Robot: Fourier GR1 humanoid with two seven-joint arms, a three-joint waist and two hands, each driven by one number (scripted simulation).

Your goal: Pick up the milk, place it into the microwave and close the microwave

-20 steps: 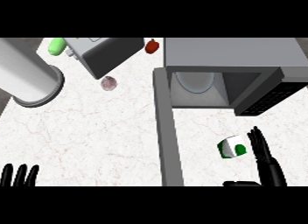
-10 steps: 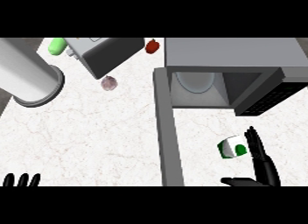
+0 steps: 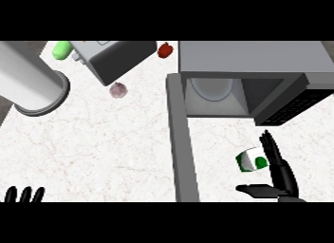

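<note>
Milk — a small white carton with a green mark — is found on the pale marble counter, just before the open grey microwave. It is flanked by the right hand, fingers straight, thumb spread beneath — ready for cupping. The left hand is rested low.

Landmark: microwave, door swung open toward the view's lower edge.
Milk: white-and-green carton on the counter, in front of the microwave's opening.
Right hand: fingers straight, just right of the milk, thumb below it.
Left hand: fingertips only, far left of the microwave door.
</note>
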